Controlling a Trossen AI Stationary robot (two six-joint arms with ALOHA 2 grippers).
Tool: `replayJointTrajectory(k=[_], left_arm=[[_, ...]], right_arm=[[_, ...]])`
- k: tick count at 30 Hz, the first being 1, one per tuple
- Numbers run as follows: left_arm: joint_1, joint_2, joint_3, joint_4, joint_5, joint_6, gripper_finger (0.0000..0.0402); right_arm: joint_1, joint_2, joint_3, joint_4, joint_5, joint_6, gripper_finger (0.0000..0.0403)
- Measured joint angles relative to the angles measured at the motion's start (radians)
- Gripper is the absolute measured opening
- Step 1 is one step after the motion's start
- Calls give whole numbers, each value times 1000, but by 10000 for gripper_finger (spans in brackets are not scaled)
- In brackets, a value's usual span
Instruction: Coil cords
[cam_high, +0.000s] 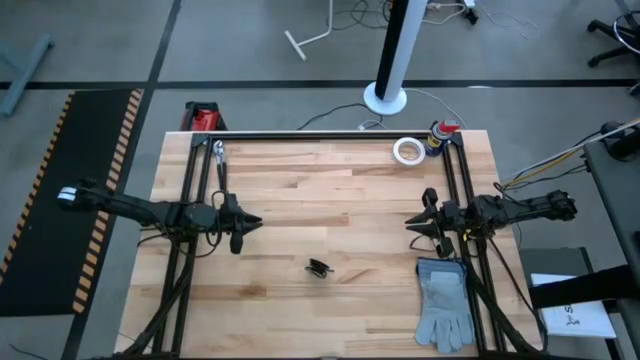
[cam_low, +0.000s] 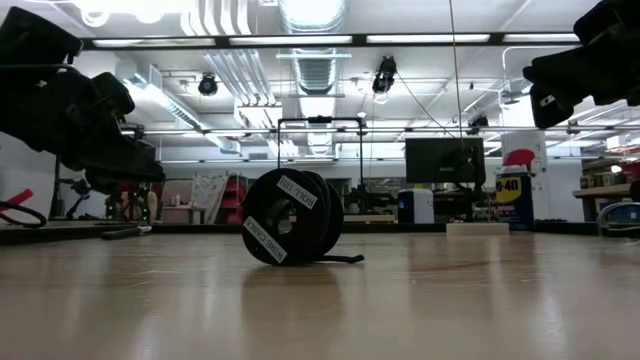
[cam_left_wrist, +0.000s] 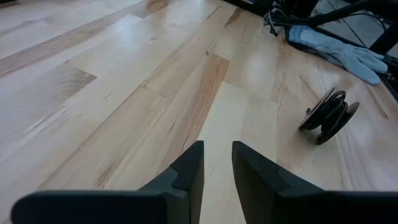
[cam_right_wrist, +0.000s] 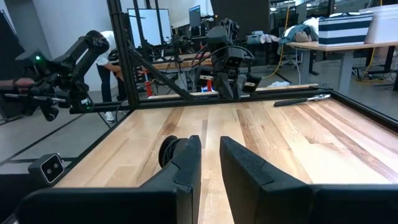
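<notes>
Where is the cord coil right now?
In the high view, the cord coil stands on edge on the table's near-centre, between both arms, left of the grey glove.

A pale wooden plank table (cam_high: 300, 190) carries a few things. A grey fabric work glove (cam_high: 446, 302) lies flat near the front right corner, its fingers pointing to the front edge. A white tape roll (cam_high: 408, 151) lies near the far edge, and just beside it stands a blue and yellow spray can with a red cap (cam_high: 440, 134). A red box-like object (cam_high: 203, 119) sits beyond the far left corner.
</notes>
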Motion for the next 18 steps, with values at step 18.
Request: replayJointTrajectory(k=[18], left_arm=[[0, 0, 0, 4, -40, 0, 75]], right_arm=[[0, 0, 0, 0, 0, 8, 51]])
